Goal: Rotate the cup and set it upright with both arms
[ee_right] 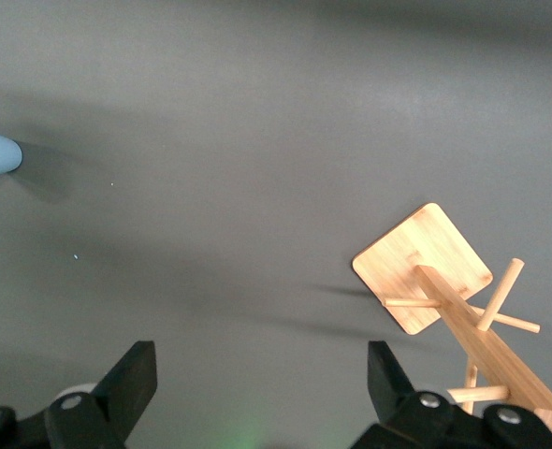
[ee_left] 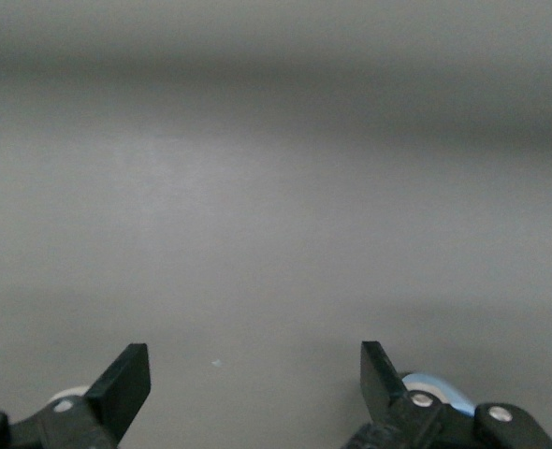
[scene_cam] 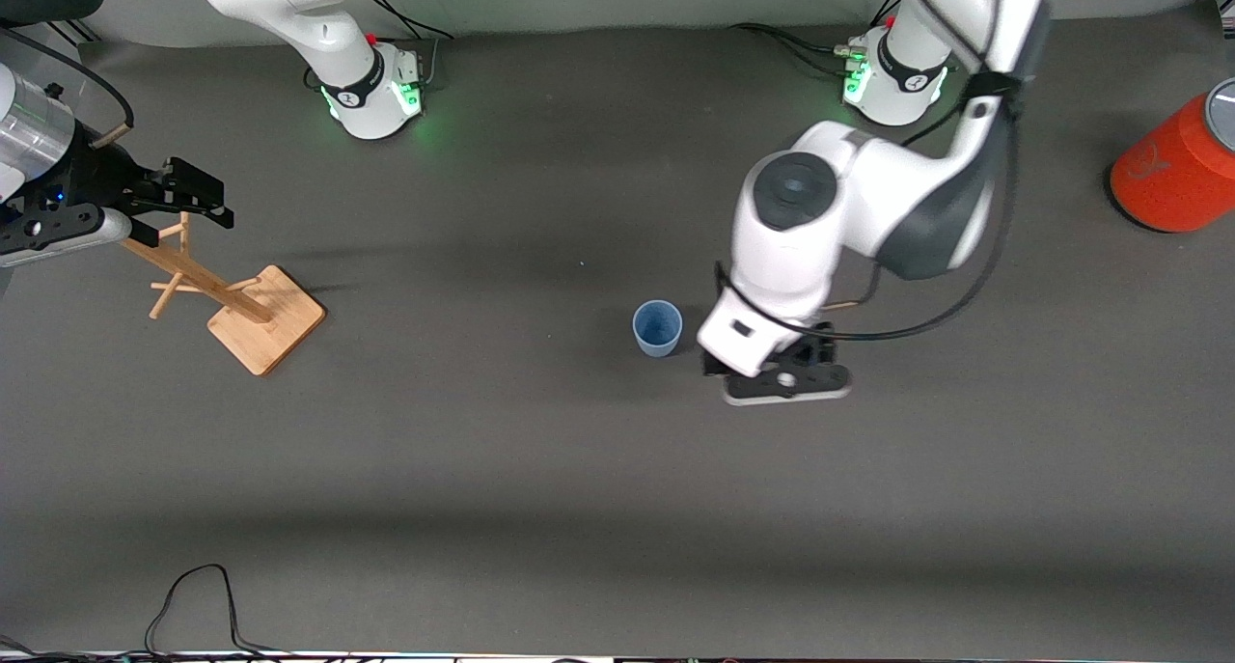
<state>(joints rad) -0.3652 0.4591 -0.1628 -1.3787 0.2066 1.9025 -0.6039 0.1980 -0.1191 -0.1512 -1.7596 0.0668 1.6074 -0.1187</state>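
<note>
Left gripper (scene_cam: 786,378), fingers spread, hovers mid-bench beside the upright cup (scene_cam: 657,327); right gripper (scene_cam: 198,200), spread, waits over the wooden rack (scene_cam: 236,301).

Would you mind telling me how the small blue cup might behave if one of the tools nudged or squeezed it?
The cup stands upright with its mouth up, small and thin-walled, so it is probably light and would slide or tip at a nudge. Its smooth tapered side could slip upward out of a squeeze. Knocked over, it would likely roll in a curve.

Orange-red cylinder (scene_cam: 1179,166) cut by the picture's edge.
</note>
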